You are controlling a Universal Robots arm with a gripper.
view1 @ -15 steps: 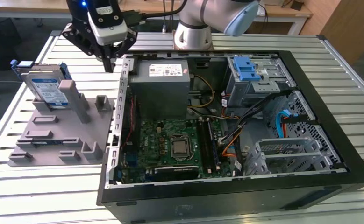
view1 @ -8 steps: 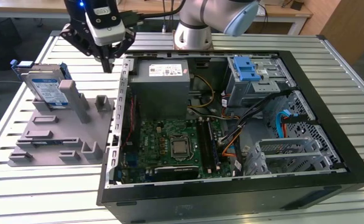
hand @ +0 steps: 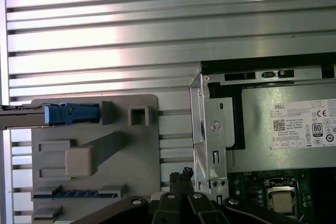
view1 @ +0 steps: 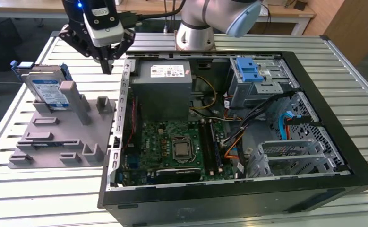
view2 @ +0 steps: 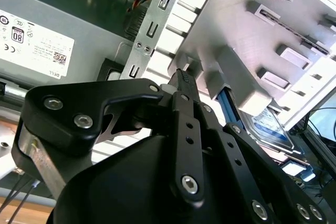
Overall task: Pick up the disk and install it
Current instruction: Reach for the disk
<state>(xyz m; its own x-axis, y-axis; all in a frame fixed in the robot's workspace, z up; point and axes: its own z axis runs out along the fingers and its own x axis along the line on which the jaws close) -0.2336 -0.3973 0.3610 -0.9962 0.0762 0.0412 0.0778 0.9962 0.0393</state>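
Exterior view: gripper (view1: 106, 65), claw pressed together, empty, hangs near upright disk (view1: 48, 92). Disk judged rigid, dense, shock-sensitive; grasp long edges.

I see the gripper (view1: 106, 67), jaws together, hanging above the bench (view1: 45, 198) between the case (view1: 234, 196) and the disk (view1: 49, 91), which stands upright in a grey holder (view1: 51, 130).

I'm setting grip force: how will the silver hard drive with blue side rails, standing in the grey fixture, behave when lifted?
The silver hard drive looks metal-cased, so probably stiff and heavy for its size. It stands on edge in the grey fixture, so a sideways nudge might tip it. Its smooth labelled face may be slippery.
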